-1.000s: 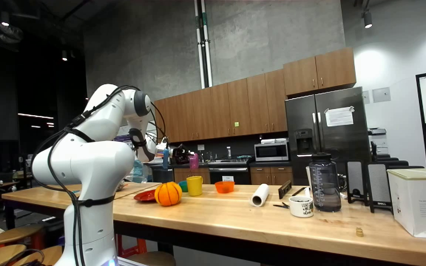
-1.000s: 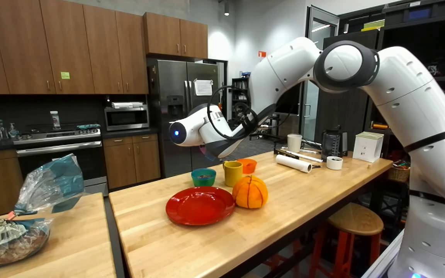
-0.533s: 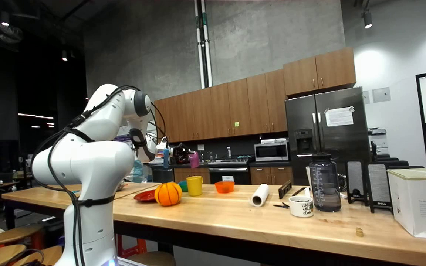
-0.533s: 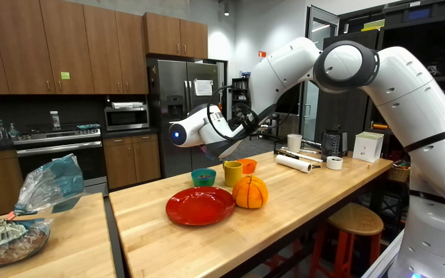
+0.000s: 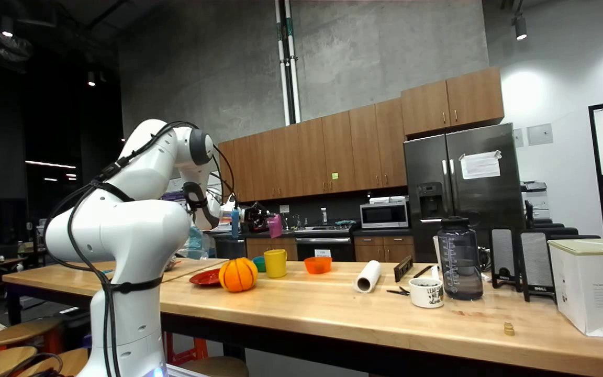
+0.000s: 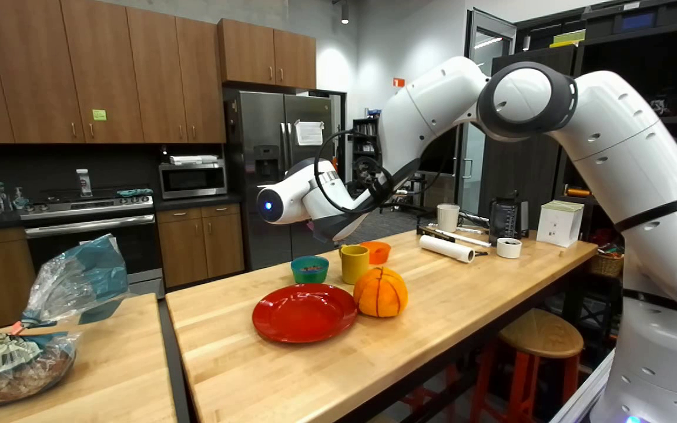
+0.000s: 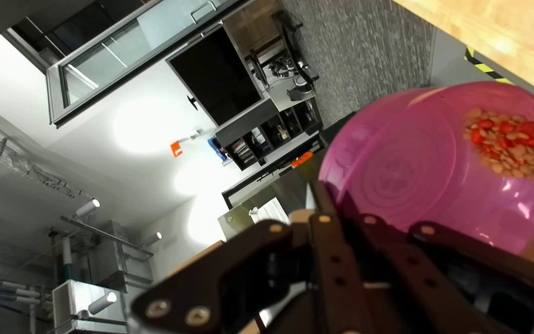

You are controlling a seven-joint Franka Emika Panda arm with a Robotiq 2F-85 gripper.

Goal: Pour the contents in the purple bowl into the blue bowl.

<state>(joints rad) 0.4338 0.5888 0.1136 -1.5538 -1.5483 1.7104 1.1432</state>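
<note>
Fridge [image 5: 468,196], oven [image 5: 341,250] and microwave [image 6: 193,180] show a kitchen.

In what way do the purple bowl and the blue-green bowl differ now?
The purple bowl is pinkish-purple; the blue-green bowl is teal to green. The purple bowl is held tilted by the gripper; the blue-green bowl stands upright on the table. Both hold small pieces.

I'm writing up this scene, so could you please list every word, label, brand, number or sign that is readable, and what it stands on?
"DELL": both speakers.
"LEA… ME …": white cup, remaining letters blurred.
Too small or blurred to read: fridge sheet, oven sign, sticky note, red wall sign, and print on bottle, box and bag.
</note>
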